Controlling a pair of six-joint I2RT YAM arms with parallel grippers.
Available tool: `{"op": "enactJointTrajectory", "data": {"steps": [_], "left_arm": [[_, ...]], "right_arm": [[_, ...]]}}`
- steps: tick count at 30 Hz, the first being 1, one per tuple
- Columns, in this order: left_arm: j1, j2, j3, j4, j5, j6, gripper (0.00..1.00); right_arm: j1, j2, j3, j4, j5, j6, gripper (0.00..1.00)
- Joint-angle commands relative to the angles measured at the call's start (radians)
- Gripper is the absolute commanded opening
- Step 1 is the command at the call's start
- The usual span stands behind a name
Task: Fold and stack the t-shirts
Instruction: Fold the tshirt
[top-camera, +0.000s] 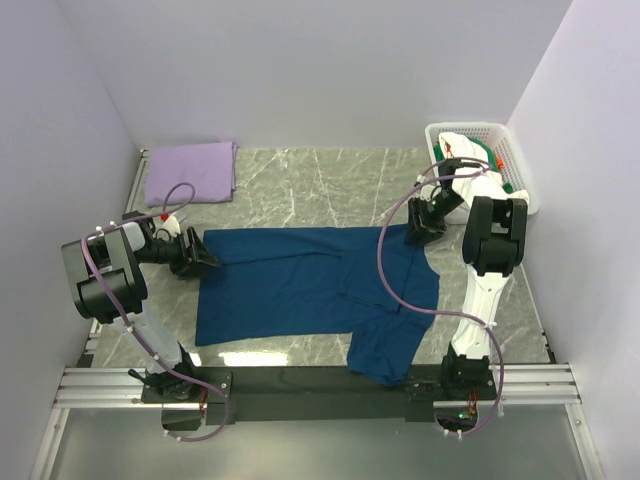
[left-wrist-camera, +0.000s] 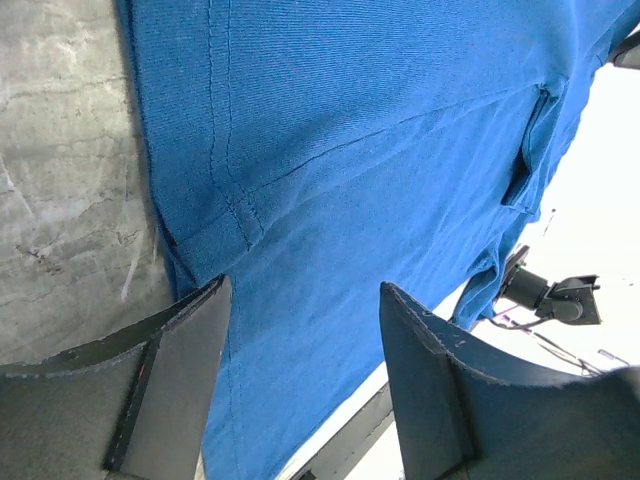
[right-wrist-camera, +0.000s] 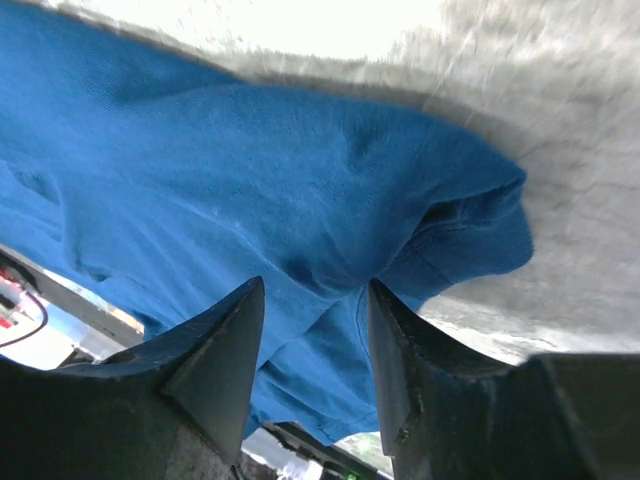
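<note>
My left claw gapes open over the navy t-shirt's edge; my right claw, likewise parted, hovers over its bunched corner.

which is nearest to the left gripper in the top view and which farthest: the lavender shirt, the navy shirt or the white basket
1. navy t-shirt: the left gripper is right at its left edge.
2. lavender t-shirt: folded in the far left corner.
3. white basket: across the table in the far right corner.

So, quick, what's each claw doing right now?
Left gripper: open, over the navy t-shirt.
Right gripper: open, over the same shirt.
</note>
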Motion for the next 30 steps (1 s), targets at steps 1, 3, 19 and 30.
{"op": "enactJointTrajectory", "data": {"steps": [1,3,19,30], "left_arm": [[0.006,0.02,0.03,0.021,-0.021,-0.007,0.67],[0.006,0.023,0.031,0.025,-0.024,-0.011,0.67],[0.028,0.029,0.03,0.052,-0.097,-0.056,0.67],[0.04,0.05,0.036,0.053,-0.129,-0.06,0.67]], "right_arm": [[-0.015,-0.056,-0.026,-0.001,-0.003,0.013,0.52],[-0.014,-0.056,-0.033,0.005,-0.002,0.013,0.48],[-0.024,-0.069,0.036,-0.016,0.068,-0.006,0.0],[-0.05,-0.074,0.065,-0.029,0.116,-0.026,0.0]]}}
